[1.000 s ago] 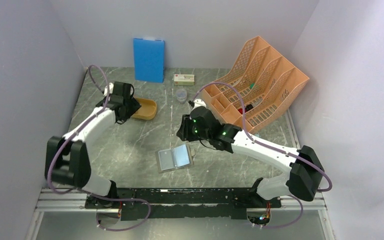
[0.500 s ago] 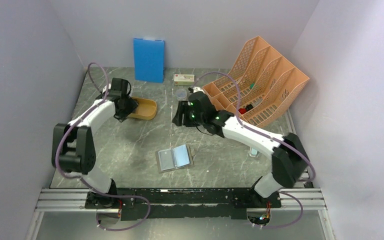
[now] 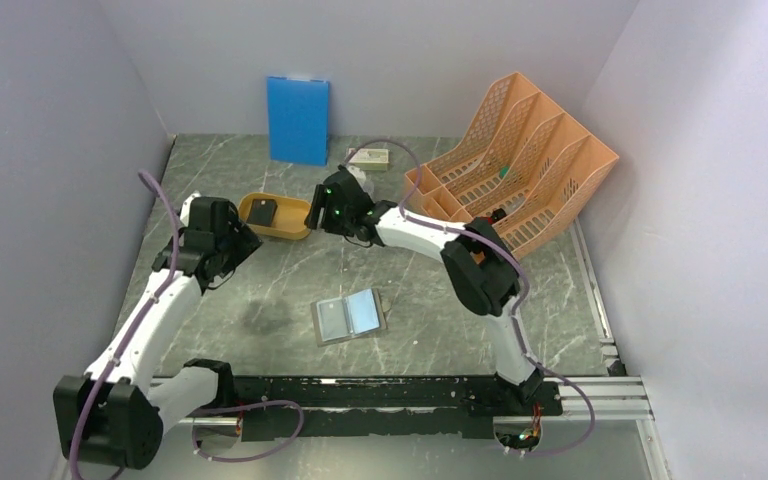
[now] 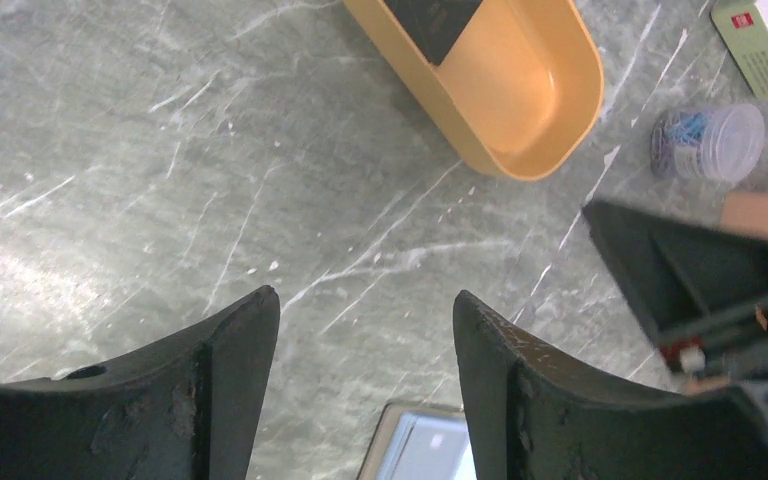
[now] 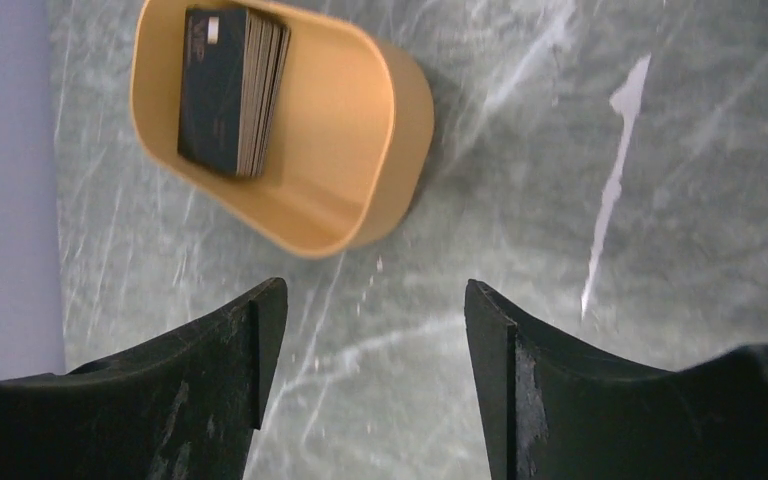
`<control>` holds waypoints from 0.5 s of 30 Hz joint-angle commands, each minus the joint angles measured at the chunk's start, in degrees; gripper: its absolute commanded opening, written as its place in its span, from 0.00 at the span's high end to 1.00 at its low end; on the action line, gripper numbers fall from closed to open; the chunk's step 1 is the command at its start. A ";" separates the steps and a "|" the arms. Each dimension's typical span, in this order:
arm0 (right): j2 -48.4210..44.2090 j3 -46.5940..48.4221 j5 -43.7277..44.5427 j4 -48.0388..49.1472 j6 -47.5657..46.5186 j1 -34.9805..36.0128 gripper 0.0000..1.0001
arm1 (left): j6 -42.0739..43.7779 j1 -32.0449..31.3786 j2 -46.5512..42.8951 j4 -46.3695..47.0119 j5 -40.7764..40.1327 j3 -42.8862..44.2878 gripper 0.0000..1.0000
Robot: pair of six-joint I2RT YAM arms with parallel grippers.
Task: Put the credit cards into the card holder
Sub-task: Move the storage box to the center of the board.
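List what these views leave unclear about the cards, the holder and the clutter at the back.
- Card count: the right wrist view shows the credit cards stacked in the yellow tray, but their edges blur together.
- The card holder: the top view is too small to show whether its pockets hold cards, and the left wrist view cuts it off at the bottom edge.
- The small box: cut off by the corner of the left wrist frame.

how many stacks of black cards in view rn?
1. The stack of thin black cards lies in one end of the mustard-yellow oval tray. None shows on the open grey card holder; its pockets could hide some.
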 commanded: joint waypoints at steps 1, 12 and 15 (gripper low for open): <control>4.65 7.37 5.24 -1.63 2.73 0.52 0.30 | 3.98 -0.05 -6.08 -3.09 1.25 -3.20 0.31; 15.39 21.44 5.26 -10.10 0.92 0.52 0.32 | 7.35 -0.14 -9.70 -2.86 2.35 -6.31 0.31; 17.10 23.50 5.39 -11.81 0.55 0.55 0.34 | 7.71 -0.14 -10.41 -2.31 2.37 -7.41 0.32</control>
